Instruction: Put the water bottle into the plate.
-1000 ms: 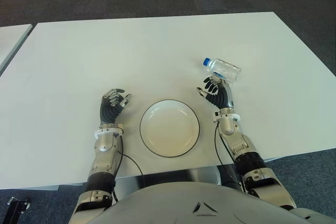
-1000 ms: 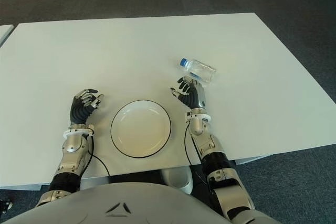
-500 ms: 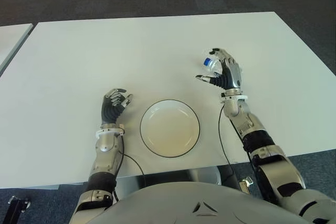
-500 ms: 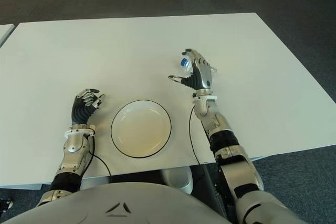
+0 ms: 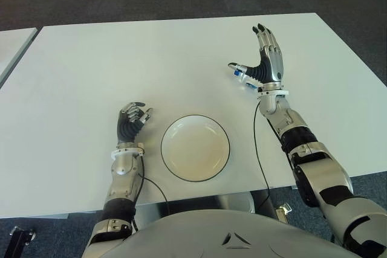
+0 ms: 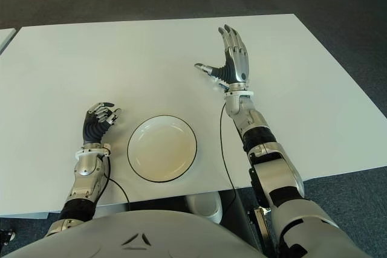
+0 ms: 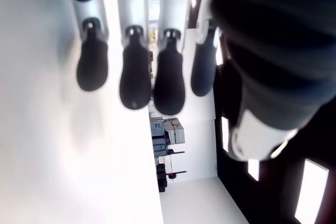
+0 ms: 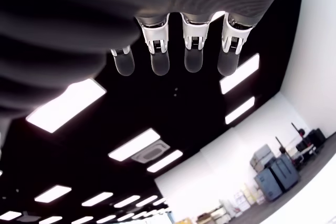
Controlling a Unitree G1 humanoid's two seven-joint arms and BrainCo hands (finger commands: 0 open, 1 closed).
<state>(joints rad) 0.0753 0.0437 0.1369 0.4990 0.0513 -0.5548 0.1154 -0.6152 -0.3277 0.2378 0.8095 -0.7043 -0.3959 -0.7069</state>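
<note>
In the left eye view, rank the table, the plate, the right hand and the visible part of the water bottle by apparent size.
1. Table
2. Plate
3. Right hand, raised nearer the camera, so unsure against the plate
4. Water bottle, mostly hidden behind the hand

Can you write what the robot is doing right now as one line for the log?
right hand: raised, fingers spread, holding nothing | clear plastic water bottle with blue cap: mostly hidden behind it | round white plate: empty | left hand: beside plate, idle

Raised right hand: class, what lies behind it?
Behind the open right hand, only the clear plastic water bottle's blue cap end shows on the white table; its body is covered.
</note>
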